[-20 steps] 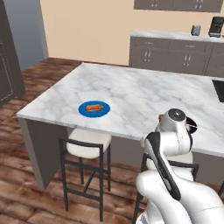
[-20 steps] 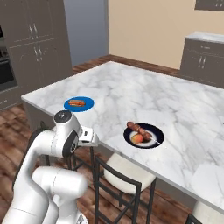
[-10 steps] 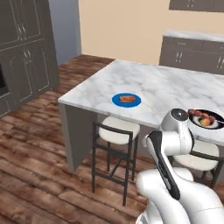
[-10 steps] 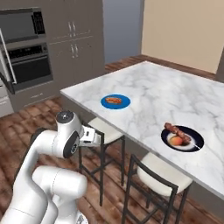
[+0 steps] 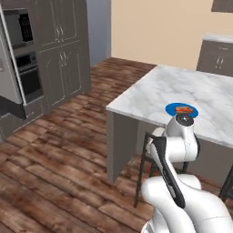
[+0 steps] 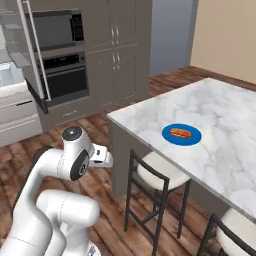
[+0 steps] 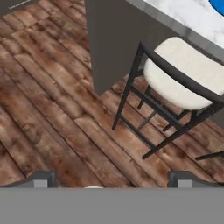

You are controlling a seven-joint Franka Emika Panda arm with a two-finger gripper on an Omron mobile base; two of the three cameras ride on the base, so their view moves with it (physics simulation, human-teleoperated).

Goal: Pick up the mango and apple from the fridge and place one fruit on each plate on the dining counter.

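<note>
Gripper (image 7: 112, 183) open – both dark finger tips sit far apart at the bottom of the hand view, nothing between them. It points down at the brown wood-plank floor (image 7: 48, 113), with a black-framed stool with a cream cushion (image 7: 183, 76) in the upper right of that view, tucked against the grey base of the island.

Task things relative to it:
- Bright blue round plate (image 6: 181, 134) lies on the white grey-veined marble dining counter (image 6: 220, 115), right of centre in the right base view; a small orange-red item rests on it, too small to identify. In the left base view the same plate (image 5: 182, 110) sits just above the arm's top joint, centre right. A sliver of blue shows at the top right corner of the hand view – so the plate is up and away from the gripper, well apart, on the counter top above the stool.
- Tall grey fridge (image 6: 20, 75) at the left edge of the right base view, door open, pale interior visible at far left. Its contents can't be made out.

Grey wall-oven cabinet (image 5: 27, 54) occupies the upper left of the left base view.
</note>
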